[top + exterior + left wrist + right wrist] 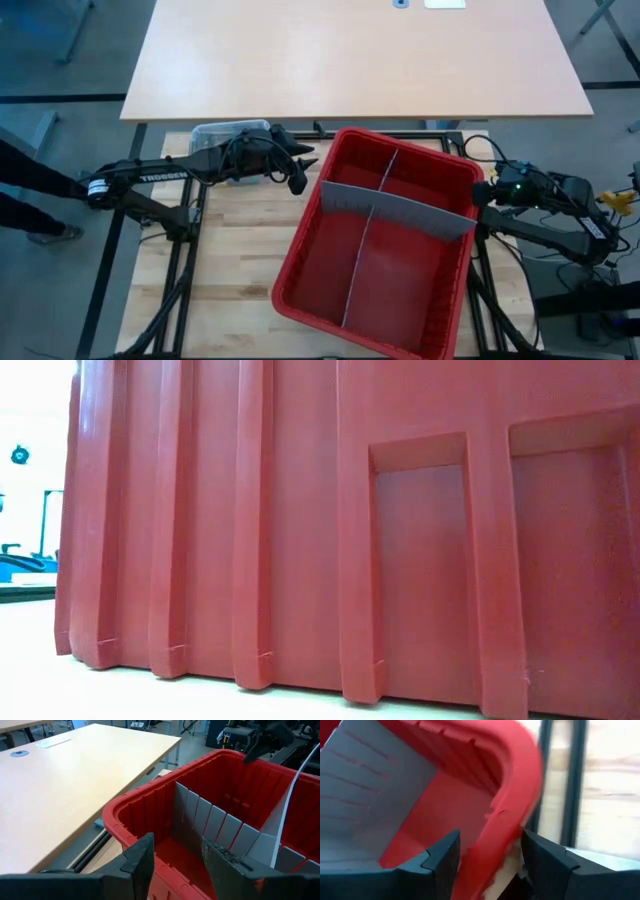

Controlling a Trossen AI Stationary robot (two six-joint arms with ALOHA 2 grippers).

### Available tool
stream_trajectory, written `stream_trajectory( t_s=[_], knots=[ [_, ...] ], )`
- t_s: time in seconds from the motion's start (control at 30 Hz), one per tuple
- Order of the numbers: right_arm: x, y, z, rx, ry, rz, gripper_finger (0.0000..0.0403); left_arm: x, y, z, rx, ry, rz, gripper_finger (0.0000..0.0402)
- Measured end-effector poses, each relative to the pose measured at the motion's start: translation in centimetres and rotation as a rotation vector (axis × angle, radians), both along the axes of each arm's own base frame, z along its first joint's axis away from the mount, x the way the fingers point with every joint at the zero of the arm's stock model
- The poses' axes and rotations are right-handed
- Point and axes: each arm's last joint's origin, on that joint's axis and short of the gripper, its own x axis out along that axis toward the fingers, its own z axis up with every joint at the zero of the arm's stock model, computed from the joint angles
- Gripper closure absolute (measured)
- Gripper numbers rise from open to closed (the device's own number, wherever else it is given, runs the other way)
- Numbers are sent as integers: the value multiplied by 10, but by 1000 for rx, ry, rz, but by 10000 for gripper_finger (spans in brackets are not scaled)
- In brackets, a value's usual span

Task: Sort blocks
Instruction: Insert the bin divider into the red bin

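No blocks show in any view. A big red bin with grey divider panels stands in the middle of the wooden table, and its ribbed wall fills the low view. My left gripper hovers open at the bin's far left corner, with nothing between its fingers. My right gripper is open at the bin's right rim, and its fingers stand on either side of that rim. My right gripper comes at the bin's right rim slanting down from the table's right side, one finger inside the bin and one outside. Whether either finger touches the rim, I cannot tell.
A small clear tub sits under my left arm at the far left. A long light-wood table stands beyond the far edge. The bin takes up most of the middle, leaving bare wood at the near left.
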Motion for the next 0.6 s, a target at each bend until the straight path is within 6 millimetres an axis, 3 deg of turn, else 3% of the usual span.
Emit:
stream_trajectory(
  t_s=[0.33,0.6],
  knots=[
    [34,-16,-1,-101,-192,68,270,-1,3,0,3,1,9,260],
    [67,-34,-1,-179,-93,142,306,-1,3,0,2,1,9,260]
  ],
)
